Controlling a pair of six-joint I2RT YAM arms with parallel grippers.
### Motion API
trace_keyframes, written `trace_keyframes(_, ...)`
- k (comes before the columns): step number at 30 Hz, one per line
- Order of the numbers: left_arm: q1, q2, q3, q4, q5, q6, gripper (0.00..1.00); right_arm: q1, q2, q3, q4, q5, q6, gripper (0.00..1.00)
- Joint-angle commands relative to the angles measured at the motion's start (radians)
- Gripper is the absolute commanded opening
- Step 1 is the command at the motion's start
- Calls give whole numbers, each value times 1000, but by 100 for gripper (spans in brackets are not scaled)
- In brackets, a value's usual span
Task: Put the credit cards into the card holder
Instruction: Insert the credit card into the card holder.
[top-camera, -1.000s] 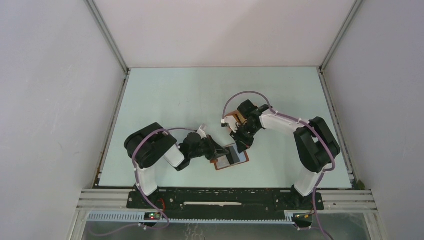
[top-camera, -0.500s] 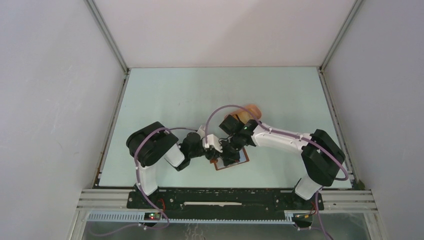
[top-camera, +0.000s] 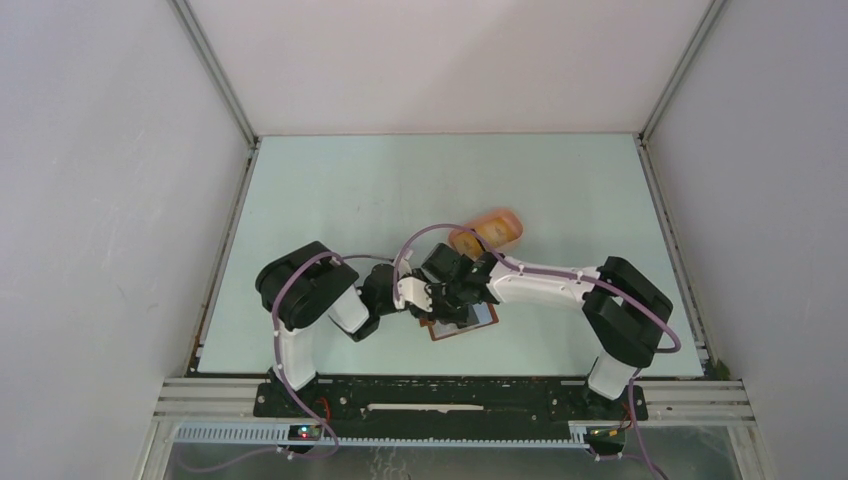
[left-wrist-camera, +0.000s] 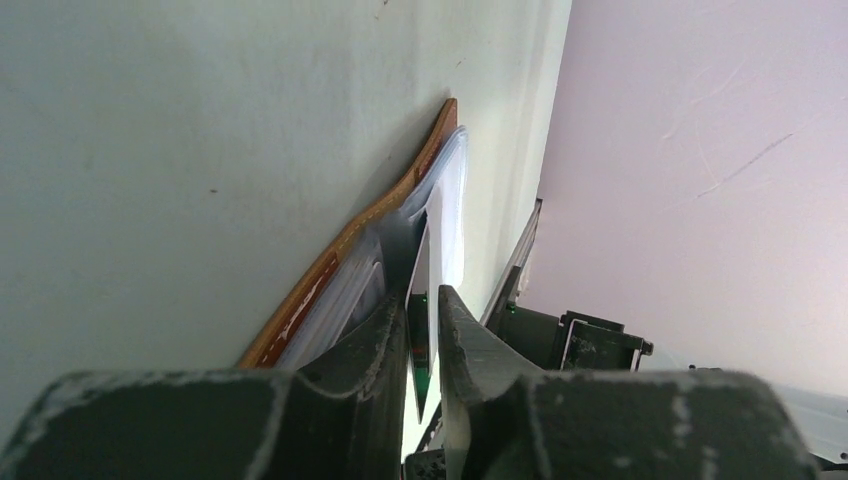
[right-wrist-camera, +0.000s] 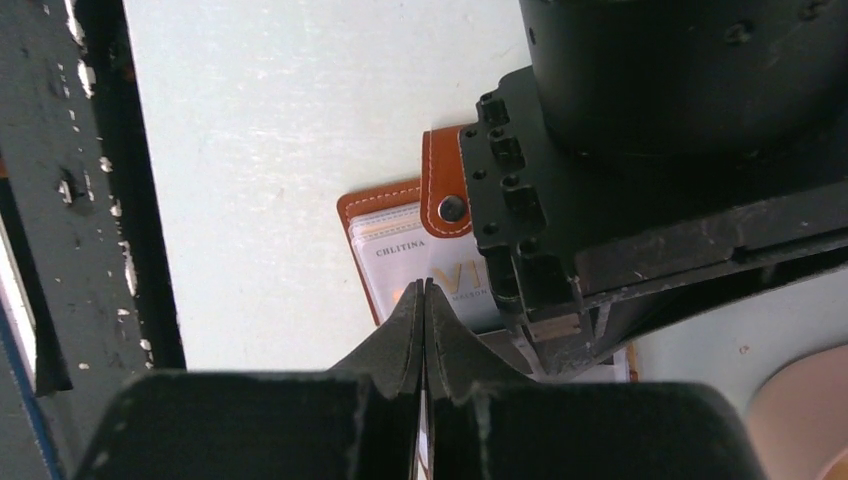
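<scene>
The reddish-brown card holder (top-camera: 472, 323) lies open near the table's front edge, with cards in its clear sleeves (right-wrist-camera: 395, 245). My left gripper (top-camera: 418, 303) is at its left side, slightly open around a thin leaf of the holder seen edge-on (left-wrist-camera: 424, 262). The leather edge (left-wrist-camera: 340, 245) rests on the table. My right gripper (top-camera: 447, 305) hangs just above the holder's snap tab (right-wrist-camera: 447, 205). Its fingers (right-wrist-camera: 424, 285) are pressed together on nothing. A yellow-tan card (top-camera: 497, 228) lies in the pink tray.
The pink oval tray (top-camera: 470, 238) sits just behind the two grippers and shows in the right wrist view's corner (right-wrist-camera: 800, 410). My left gripper's black body (right-wrist-camera: 650, 150) crowds the holder's right part. The table's front rail (right-wrist-camera: 90, 250) is close by.
My right arm has swung from the pink tray down and left to the card holder, uncovering the tray. My left gripper has stayed at the holder.
</scene>
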Motion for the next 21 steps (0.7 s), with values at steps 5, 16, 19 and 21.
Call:
trace_keyframes(5,3,17,-13,-1,-1,9,23,-3,33,-2,-12,132,-23,4)
trace_keyframes(16,7,32,-9,4,9,7,25,-84,6,-21,-82,154,-89,4)
trace_keyframes(19,7,32,-11,7,10,7,26,-110,10,-21,-95,154,-91,4)
trace_keyframes(21,10,30,-12,9,10,6,26,-123,8,-20,-101,151,-91,3)
